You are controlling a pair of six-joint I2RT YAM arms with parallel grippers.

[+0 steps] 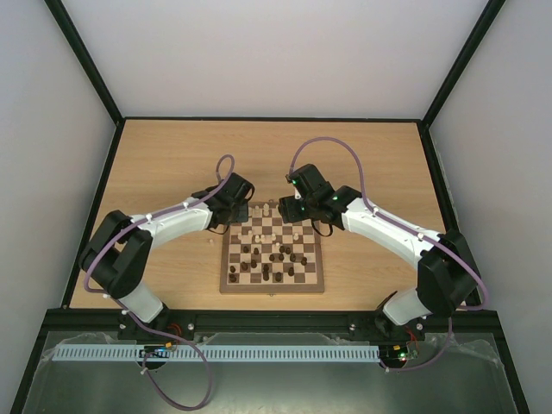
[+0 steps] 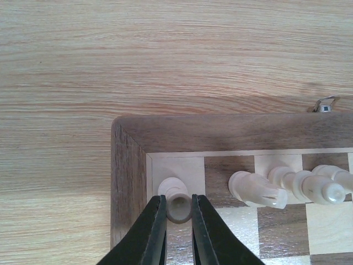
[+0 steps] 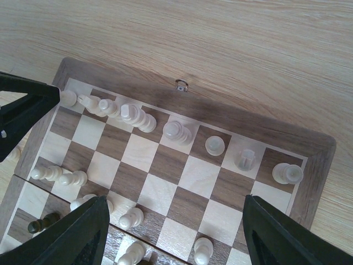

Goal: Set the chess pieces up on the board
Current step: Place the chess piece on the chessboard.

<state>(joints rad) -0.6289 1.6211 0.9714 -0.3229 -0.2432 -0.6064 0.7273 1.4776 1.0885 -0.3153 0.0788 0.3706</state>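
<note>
The board (image 1: 272,287) lies mid-table, and its far left corner fills the left wrist view (image 2: 220,132). My left gripper (image 2: 178,205) is shut on a cream piece (image 2: 175,190) that stands on that corner's light square. Its place in the top view (image 1: 240,207) is at the board's far left corner. More cream pieces (image 2: 259,190) line the far row beside it. My right gripper (image 3: 176,232) is wide open and empty above the far rows, over the board's far right part in the top view (image 1: 297,211). Cream pieces (image 3: 176,131) stand along the far row. Dark pieces (image 1: 276,259) are scattered over the near half.
A small metal latch (image 3: 181,85) sits on the board's far edge. My left gripper's black finger (image 3: 22,110) reaches into the right wrist view at upper left. Bare wooden table (image 1: 172,164) surrounds the board, enclosed by black-framed walls.
</note>
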